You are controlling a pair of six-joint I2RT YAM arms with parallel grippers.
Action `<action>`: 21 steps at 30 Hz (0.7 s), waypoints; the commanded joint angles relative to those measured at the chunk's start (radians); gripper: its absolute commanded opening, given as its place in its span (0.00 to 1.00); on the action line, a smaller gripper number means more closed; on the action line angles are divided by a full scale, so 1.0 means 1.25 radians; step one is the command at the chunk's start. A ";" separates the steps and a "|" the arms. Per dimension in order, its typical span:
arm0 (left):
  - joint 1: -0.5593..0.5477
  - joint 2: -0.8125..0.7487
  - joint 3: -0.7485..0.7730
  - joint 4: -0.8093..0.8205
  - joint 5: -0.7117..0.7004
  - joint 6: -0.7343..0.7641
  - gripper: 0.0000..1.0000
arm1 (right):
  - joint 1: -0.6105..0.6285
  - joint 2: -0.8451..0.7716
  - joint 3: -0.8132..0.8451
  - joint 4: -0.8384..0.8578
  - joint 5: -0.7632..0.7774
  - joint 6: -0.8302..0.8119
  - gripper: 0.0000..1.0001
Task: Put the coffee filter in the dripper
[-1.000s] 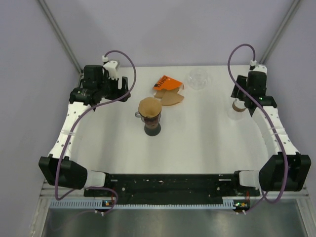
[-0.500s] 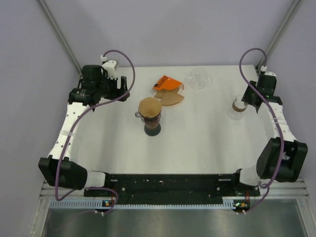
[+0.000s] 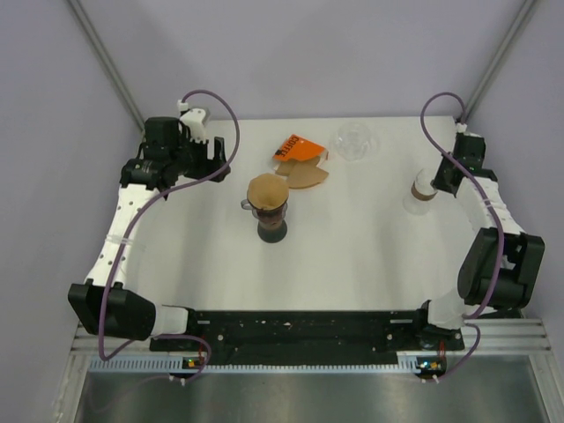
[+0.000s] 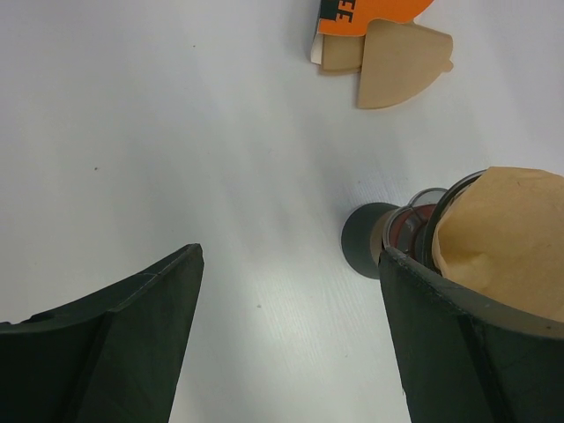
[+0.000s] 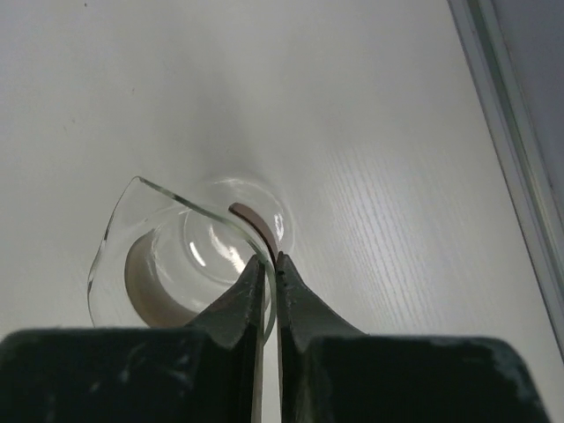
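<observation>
A brown coffee filter (image 3: 267,189) sits opened in the glass dripper (image 3: 270,217), which stands on a dark base mid-table. In the left wrist view the filter (image 4: 511,233) and dripper rim (image 4: 419,216) show just past my right finger. My left gripper (image 3: 220,159) (image 4: 291,256) hovers open to the left of the dripper, with only bare table between its fingers. My right gripper (image 3: 438,181) (image 5: 270,257) is shut on the thin rim of a clear glass carafe (image 3: 424,189) (image 5: 176,264) with a brown collar, at the right side of the table.
An orange filter packet (image 3: 297,147) (image 4: 370,13) lies behind the dripper with loose folded filters (image 3: 307,174) (image 4: 401,62) spilling from it. A clear glass vessel (image 3: 353,141) stands at the back. The table's right edge (image 5: 502,132) runs close to the carafe.
My right gripper's jaws have closed onto the carafe's glass rim, and the right arm has lowered to the carafe. The left arm has stayed put.
</observation>
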 commanded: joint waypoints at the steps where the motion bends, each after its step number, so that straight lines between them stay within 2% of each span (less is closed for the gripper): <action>1: 0.005 -0.027 -0.004 0.034 0.017 -0.001 0.86 | -0.003 0.001 0.036 -0.013 -0.032 -0.012 0.00; 4: 0.006 -0.022 -0.002 0.035 0.023 -0.002 0.86 | 0.018 -0.027 0.026 -0.022 -0.056 -0.003 0.00; 7: 0.006 -0.017 0.002 0.035 0.029 -0.006 0.86 | 0.078 -0.062 0.011 -0.036 -0.039 -0.008 0.00; 11: 0.006 -0.013 0.007 0.034 0.033 -0.008 0.86 | 0.152 -0.097 -0.006 -0.059 -0.081 0.010 0.00; 14: 0.006 -0.012 0.006 0.033 0.039 -0.010 0.86 | 0.250 -0.117 -0.015 -0.075 -0.070 0.024 0.00; 21: 0.006 -0.011 0.008 0.033 0.047 -0.014 0.86 | 0.403 -0.111 -0.006 -0.090 -0.038 0.052 0.00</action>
